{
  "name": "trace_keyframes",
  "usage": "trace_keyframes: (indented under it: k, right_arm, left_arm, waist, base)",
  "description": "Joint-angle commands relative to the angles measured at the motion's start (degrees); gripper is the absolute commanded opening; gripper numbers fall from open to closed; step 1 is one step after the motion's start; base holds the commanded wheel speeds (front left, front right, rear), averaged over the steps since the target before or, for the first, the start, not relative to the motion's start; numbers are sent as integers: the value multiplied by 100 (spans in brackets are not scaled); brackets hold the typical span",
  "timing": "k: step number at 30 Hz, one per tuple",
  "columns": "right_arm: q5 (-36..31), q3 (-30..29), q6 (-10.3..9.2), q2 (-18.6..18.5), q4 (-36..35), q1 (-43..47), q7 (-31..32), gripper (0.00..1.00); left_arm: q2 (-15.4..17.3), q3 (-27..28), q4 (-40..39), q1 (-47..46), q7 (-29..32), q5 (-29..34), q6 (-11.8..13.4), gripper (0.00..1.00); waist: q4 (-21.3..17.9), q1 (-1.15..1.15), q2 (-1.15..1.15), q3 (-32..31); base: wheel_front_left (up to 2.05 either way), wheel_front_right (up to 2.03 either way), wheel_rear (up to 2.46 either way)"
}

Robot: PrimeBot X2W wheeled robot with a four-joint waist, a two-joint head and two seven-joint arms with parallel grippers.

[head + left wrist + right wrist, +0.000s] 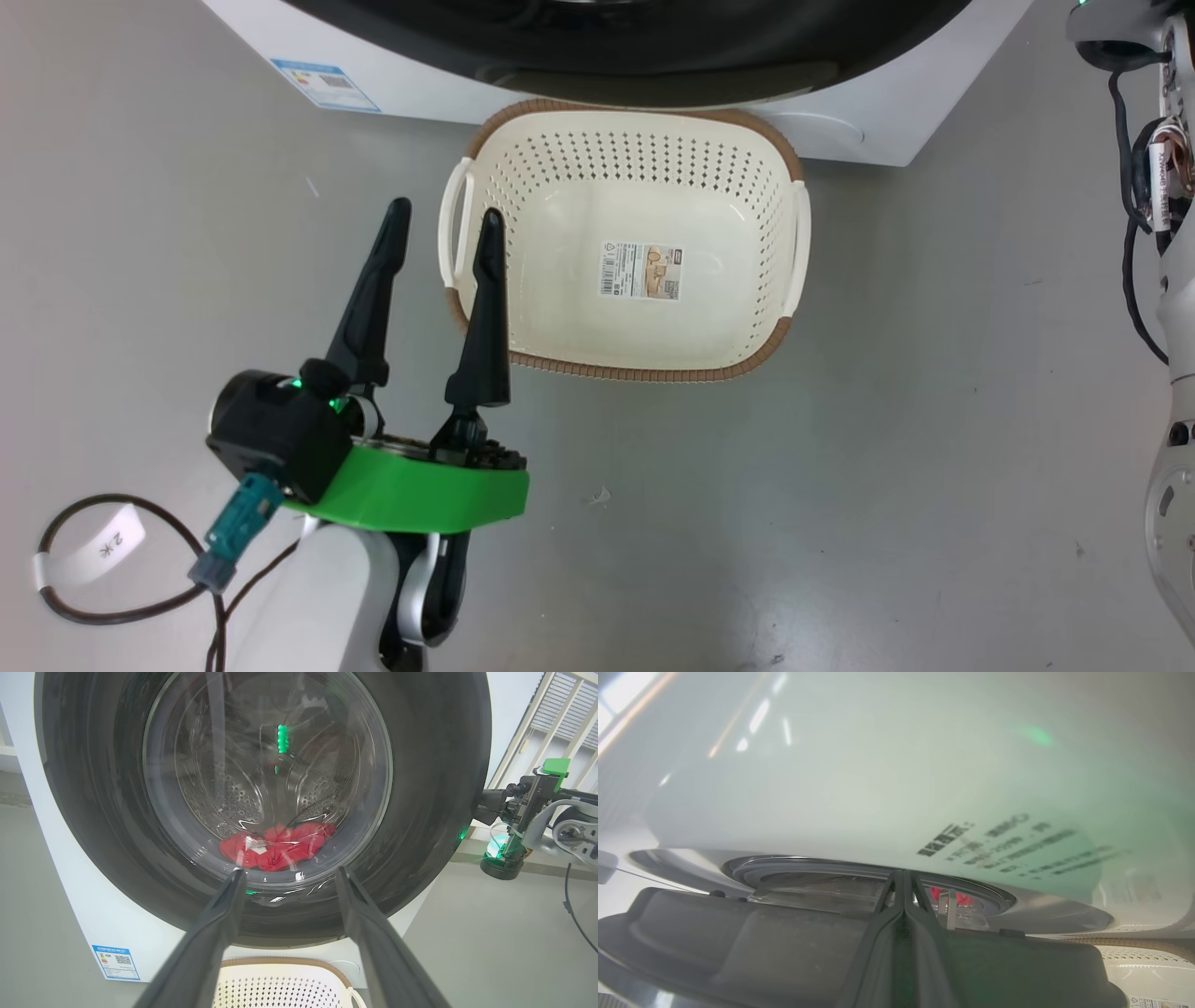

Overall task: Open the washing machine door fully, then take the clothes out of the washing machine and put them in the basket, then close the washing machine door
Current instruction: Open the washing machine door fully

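**Barely started, pretty much everything left to do**

The right gripper (903, 879), fingers pressed together on nothing, is sitting at the edge of the washing machine door (420, 812). The door looks only cracked open to me. The clothes (275, 851) are lying inside the washing machine (70, 896), mid-frame in the left wrist view. The basket (653, 375), centre of the head view, is sitting empty. The left gripper (446, 213) is hanging at lower left, spread wide and holding nothing.

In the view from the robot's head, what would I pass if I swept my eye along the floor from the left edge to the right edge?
A looped cable with a white tag → the left gripper, fingers spread → the cream basket → the robot's right arm at the edge.
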Motion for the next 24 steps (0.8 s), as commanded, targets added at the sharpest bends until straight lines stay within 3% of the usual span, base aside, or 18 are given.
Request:
trace_keyframes:
  k: [1,24]
  right_arm:
    - [3,74,32,255,-182,32,135,0]
    - [489,663,32,282,-930,1041,174,0]
  left_arm:
    - [106,205,-139,-33,-45,33,40,100]
    - [106,313,-76,133,-45,211,52,100]
  waist:
    - [-4,0,0,-25]
    - [-107,0,0,-500]
  base:
    - [0,0,0]
    - [0,0,0]
